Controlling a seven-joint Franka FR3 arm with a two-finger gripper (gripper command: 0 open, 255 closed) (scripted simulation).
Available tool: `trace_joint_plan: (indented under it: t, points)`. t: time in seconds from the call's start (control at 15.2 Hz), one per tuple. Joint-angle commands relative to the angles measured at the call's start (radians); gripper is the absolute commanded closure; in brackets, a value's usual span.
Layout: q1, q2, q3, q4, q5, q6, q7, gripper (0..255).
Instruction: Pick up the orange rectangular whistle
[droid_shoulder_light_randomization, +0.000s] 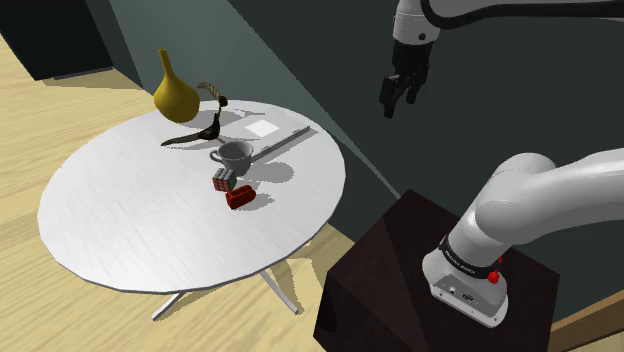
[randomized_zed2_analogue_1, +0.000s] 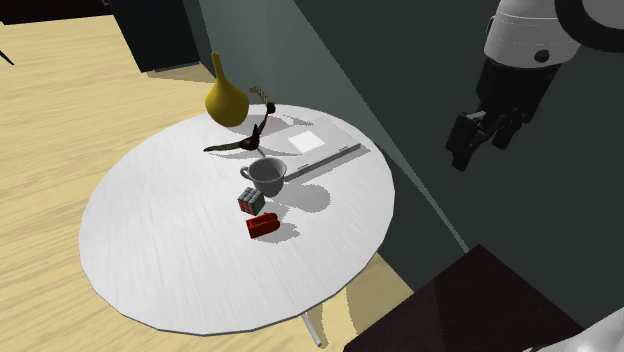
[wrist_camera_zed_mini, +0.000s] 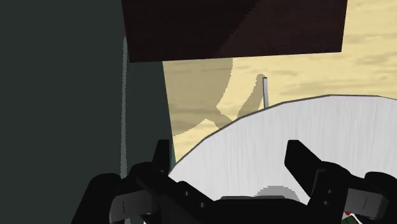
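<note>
Your claw is released: in the wrist view both black fingers stand apart w/ nothing between them. It hangs high in the air, off past the rim of the round white surface on the shoulder view's right, in front of the dark grey-green wall. It's well apart from everything on the surface. You see the same in the second ext. view, w/ the claw up at the right.

The whistle reads as a small red-orange block. It lies flat on the surface, approx. mid-surface and toward the stand's side. In the second ext. view the whistle sits just beside a multicoloured puzzle cube; you can't tell if they touch. The cube lies between the whistle and a grey cup, which stands upright.

Beyond the cup there's a yellow long-necked vase, w/ a dark curved object next to it. A flat white card and a thin grey bar lie nearby.

The arm's dark brown stand is at the shoulder view's lower right, near the surface's edge. The floor is pale wood. In the wrist view the claw looks over the surface's rim toward the stand.
</note>
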Motion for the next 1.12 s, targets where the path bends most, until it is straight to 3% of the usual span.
trace_joint_plan:
  t: [0.0,0.53,1.06]
  points:
    - [0.000,0.000,0.000,0.000,0.000,0.000,0.000,0]
    - [0.021,0.165,0.127,-0.043,0.105,0.209,0.239,0]
    - [0.023,0.419,0.246,0.013,0.149,0.419,0.471,0]
